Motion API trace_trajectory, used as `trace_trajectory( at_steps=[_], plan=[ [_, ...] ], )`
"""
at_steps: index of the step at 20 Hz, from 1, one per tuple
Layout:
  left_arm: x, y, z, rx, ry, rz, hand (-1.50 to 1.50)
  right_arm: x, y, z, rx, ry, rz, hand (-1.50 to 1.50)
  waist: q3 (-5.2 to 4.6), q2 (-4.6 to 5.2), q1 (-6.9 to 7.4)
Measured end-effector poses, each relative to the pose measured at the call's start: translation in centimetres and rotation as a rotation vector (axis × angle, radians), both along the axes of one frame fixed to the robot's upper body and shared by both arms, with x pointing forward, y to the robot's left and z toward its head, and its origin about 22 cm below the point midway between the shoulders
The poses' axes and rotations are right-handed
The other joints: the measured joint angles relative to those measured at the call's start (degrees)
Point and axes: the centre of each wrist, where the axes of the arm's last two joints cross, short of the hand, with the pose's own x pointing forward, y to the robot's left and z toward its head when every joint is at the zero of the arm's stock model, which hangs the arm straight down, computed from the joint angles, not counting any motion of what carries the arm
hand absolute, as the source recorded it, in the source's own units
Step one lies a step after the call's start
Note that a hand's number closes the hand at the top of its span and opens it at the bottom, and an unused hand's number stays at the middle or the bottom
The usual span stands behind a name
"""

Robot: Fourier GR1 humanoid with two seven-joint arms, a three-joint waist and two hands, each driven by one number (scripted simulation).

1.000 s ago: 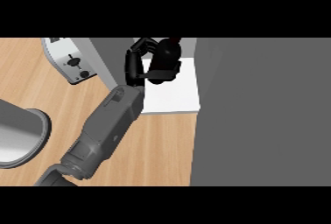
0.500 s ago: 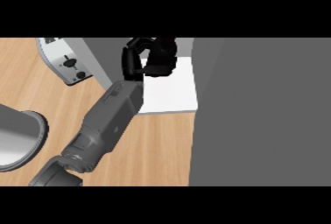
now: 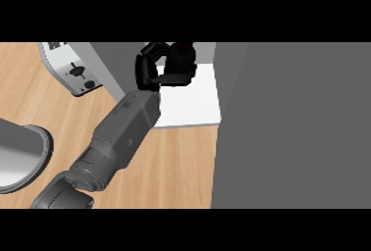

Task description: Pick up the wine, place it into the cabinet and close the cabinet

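The wine bottle (image 3: 184, 53) is dark with a reddish top. It stands over the white cabinet floor (image 3: 192, 105) at the top middle of the head view. My left hand (image 3: 148, 63) is shut on it, fingers curled round its left side and hiding most of it. The grey forearm runs down to the lower left. A broad grey cabinet door (image 3: 290, 122) fills the right side, standing open. My right hand does not show.
A silver toaster (image 3: 76, 68) sits at the upper left beside the grey cabinet side wall (image 3: 116, 63). A large grey round vessel (image 3: 18, 152) lies at the left edge on the wooden counter (image 3: 181, 162).
The hand with the bottle has shifted slightly farther in and to the left over the white floor. The forearm followed it.
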Motion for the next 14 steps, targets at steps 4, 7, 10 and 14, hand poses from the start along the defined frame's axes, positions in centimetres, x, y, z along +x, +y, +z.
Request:
trace_trajectory(
  at_steps=[4, 7, 10, 14],
  plan=[
    [-0.02, 0.07, -0.26, 0.015, 0.002, 0.01, 1.5, -0.02, -0.04, 0.01, -0.005, -0.002, 0.002, -1.5, 0.0, 0.05, -0.1],
    [-0.05, 0.27, -0.51, 0.031, 0.01, 0.021, -1.5, -0.1, -0.15, -0.11, -0.008, -0.001, 0.001, -1.5, 0.07, 0.04, -0.28],
    [-0.1, 0.28, -0.7, 0.054, 0.029, 0.033, -1.5, -0.17, 0.1, -0.37, -0.002, -0.004, 0.017, -1.5, 0.09, 0.07, -0.24],
    [-0.23, 0.38, -1.07, 0.092, 0.04, 0.049, -1.5, -0.04, 0.09, -0.3, 0.003, -0.015, 0.013, -1.5, 0.09, 0.19, -0.26]
  ],
)
